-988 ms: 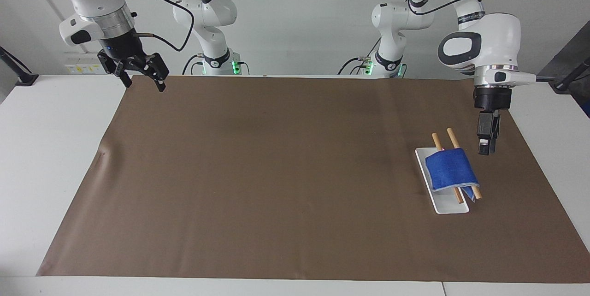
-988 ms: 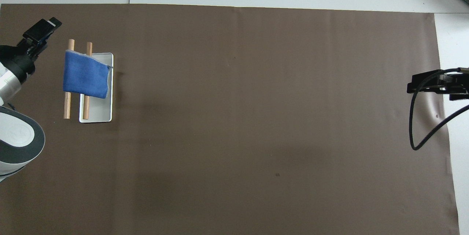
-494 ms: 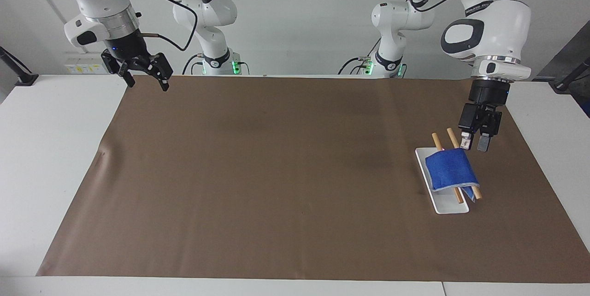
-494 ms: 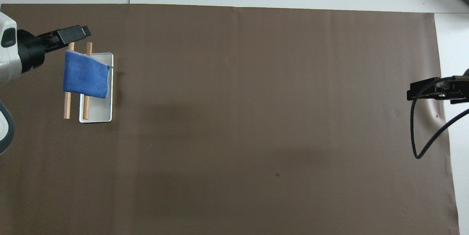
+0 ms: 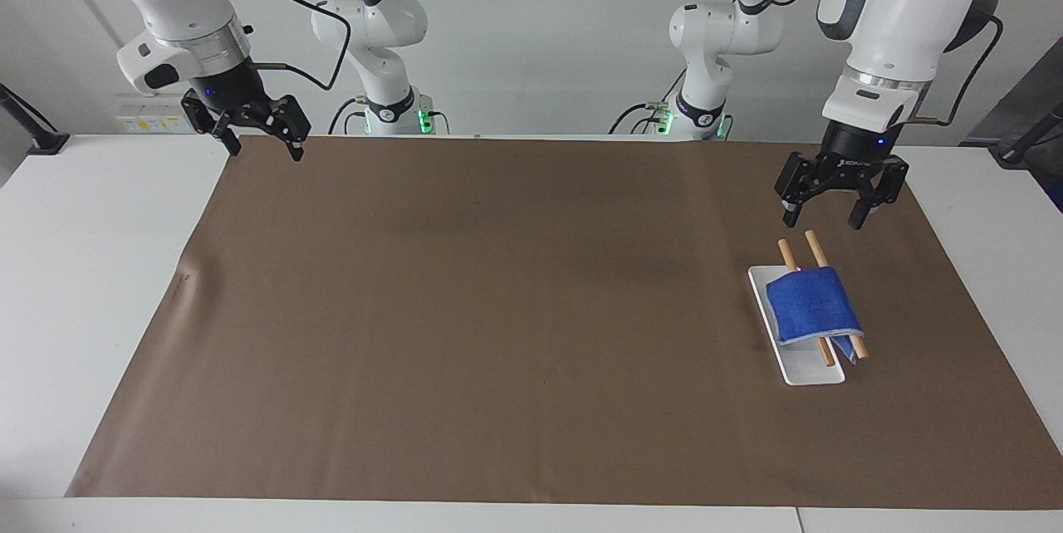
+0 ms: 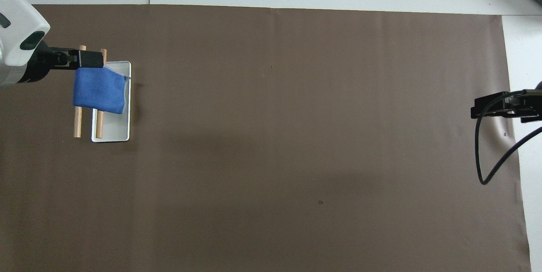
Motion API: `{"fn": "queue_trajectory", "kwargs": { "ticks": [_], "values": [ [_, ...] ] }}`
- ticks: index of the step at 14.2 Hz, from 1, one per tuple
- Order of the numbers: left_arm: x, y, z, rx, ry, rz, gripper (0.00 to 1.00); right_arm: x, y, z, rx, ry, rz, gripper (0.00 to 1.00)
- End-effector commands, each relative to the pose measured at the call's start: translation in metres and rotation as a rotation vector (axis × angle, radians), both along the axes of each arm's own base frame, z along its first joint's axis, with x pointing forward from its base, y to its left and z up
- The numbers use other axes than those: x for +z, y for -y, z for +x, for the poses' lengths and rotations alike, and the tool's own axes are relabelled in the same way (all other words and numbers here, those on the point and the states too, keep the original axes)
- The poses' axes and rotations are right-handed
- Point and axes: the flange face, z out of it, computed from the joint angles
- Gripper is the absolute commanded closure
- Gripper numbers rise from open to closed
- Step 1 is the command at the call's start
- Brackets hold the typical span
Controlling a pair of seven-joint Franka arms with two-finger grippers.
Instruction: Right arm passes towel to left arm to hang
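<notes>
The towel lies draped over two wooden rods that run lengthwise, one over a white tray and one beside it, down at the left arm's end of the counter. Above the rods' ends hangs the left gripper, clear of the cloth, fingers spread wide with nothing between them. Well apart, over the brown mat's corner at the other end, the right gripper hangs in the air, spread too and holding nothing.
</notes>
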Motion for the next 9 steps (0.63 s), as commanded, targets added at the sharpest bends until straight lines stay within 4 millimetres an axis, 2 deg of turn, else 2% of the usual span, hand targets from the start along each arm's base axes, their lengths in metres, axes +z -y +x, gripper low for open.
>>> {"fn": "queue_trajectory", "kwargs": {
  "ticks": [1,4,9],
  "values": [
    [0.011,0.004,0.009,-0.03,-0.056,0.061,0.0,0.002,0.0,-0.007,0.014,-0.007,0.006,0.0],
    [0.016,0.005,-0.016,-0.113,-0.171,0.097,0.0,0.002,0.002,-0.007,0.011,-0.008,0.006,0.0],
    [0.012,-0.007,-0.033,-0.095,-0.312,0.054,0.0,0.002,0.002,-0.008,0.004,-0.01,0.006,0.0]
  ]
}}
